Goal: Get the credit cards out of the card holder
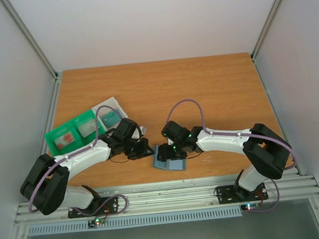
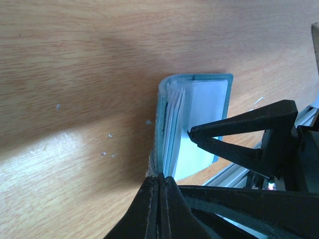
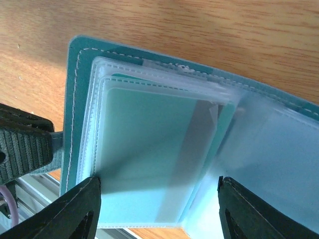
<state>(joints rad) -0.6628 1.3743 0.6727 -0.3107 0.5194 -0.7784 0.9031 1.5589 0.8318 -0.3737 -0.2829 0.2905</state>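
card holder (image 1: 169, 162) lies open, 6 o'clock on table (image 1: 201, 81) | left gripper (image 2: 159, 180) pinched on its cover edge | right gripper (image 3: 158, 185) spread astride sleeves (image 3: 164, 79) | credit cards (image 1: 66, 140) already in green tray (image 1: 51, 142), 10 o'clock | teal card (image 3: 144, 149) apparently remains inside

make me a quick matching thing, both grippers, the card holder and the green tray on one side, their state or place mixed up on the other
1 left gripper
2 right gripper
3 card holder
4 green tray

a open wide
b on the left, cards in it
c shut on the card holder
d lying open, sleeves showing

Pairs: 1-c, 2-a, 3-d, 4-b
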